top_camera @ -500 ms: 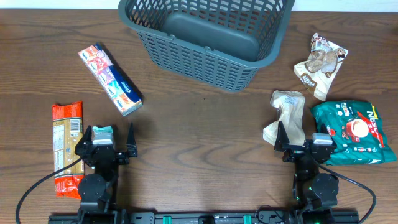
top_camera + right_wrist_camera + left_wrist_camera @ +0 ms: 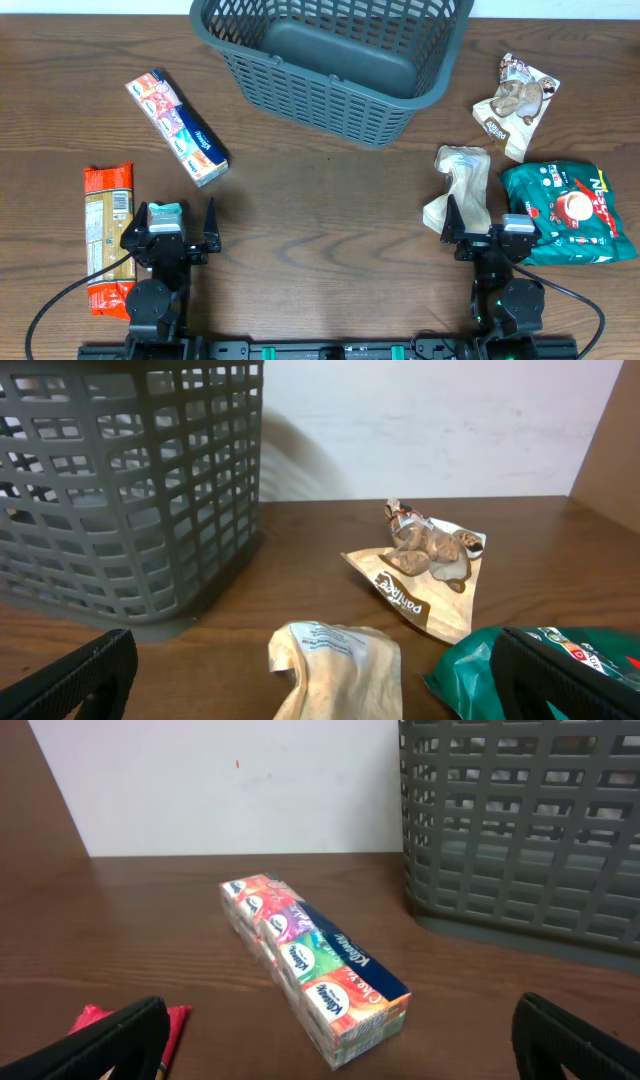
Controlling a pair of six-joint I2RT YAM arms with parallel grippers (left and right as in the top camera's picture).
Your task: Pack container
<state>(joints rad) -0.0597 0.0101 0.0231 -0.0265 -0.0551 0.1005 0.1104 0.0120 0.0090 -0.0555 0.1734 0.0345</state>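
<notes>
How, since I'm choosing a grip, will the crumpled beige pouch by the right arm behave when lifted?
The beige pouch looks crumpled and twisted, so it will probably flop and deform rather than hold shape. It seems thin and flattened, so likely light. Lying creased on the table, it should not roll, though a push may slide it.

A dark grey plastic basket [image 2: 330, 100] stands upright at the far middle of my worktop [image 2: 320, 220]. It is set slightly askew, with slotted lattice walls, rounded corners and its solid bottom in plain view. The overhead frame cuts off its far rim.
</notes>
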